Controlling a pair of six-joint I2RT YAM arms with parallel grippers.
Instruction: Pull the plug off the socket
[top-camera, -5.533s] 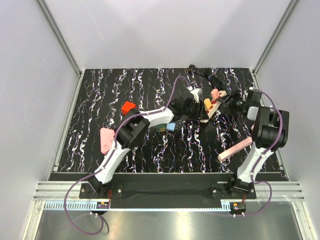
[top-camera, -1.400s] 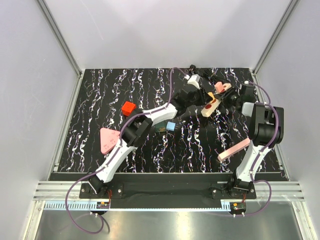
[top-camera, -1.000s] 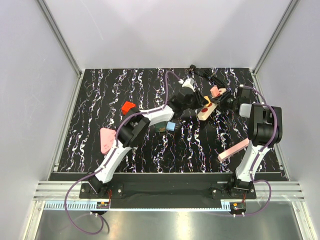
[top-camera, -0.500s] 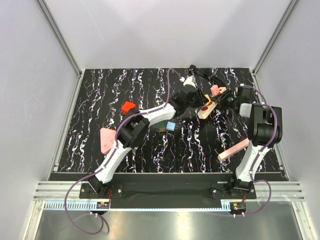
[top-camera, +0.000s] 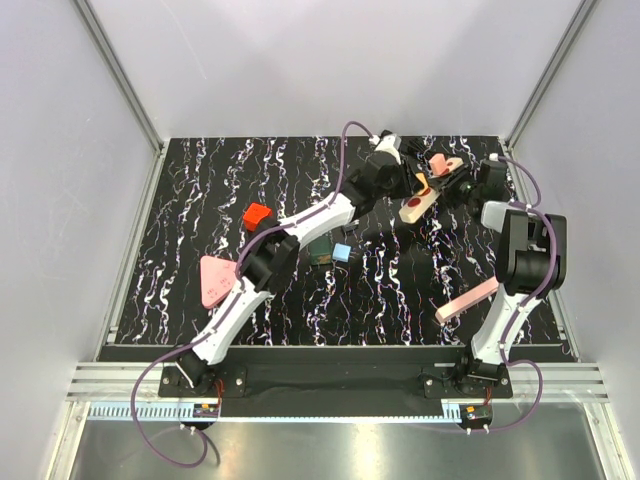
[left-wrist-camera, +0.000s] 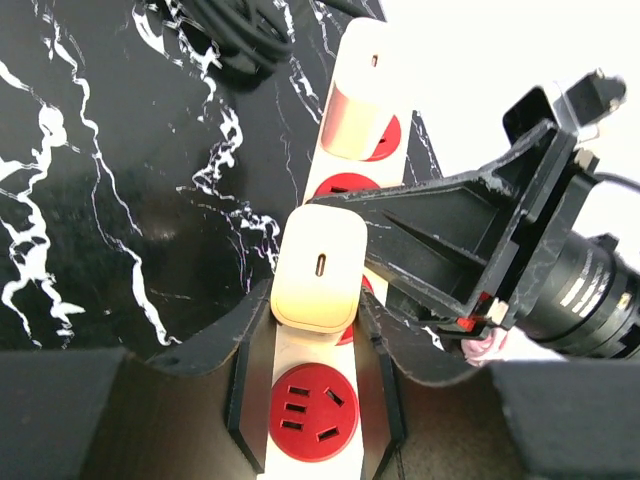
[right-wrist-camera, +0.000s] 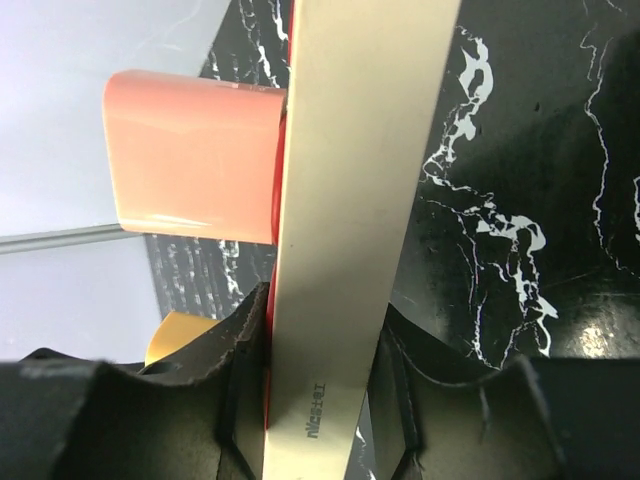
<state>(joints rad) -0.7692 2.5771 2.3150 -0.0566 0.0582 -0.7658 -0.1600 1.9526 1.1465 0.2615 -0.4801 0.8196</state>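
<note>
Left tool (left-wrist-camera: 318, 308) tight around plug (left-wrist-camera: 320, 258)

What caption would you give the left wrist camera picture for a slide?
Left gripper pinching the cream plug while right gripper clamps the socket.

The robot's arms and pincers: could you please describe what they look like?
Both the left arm and right arm have white links joined by bulky black joints, with a purple cable looped along each. The left pincer and right pincer have matte black, angular fingers.
</note>
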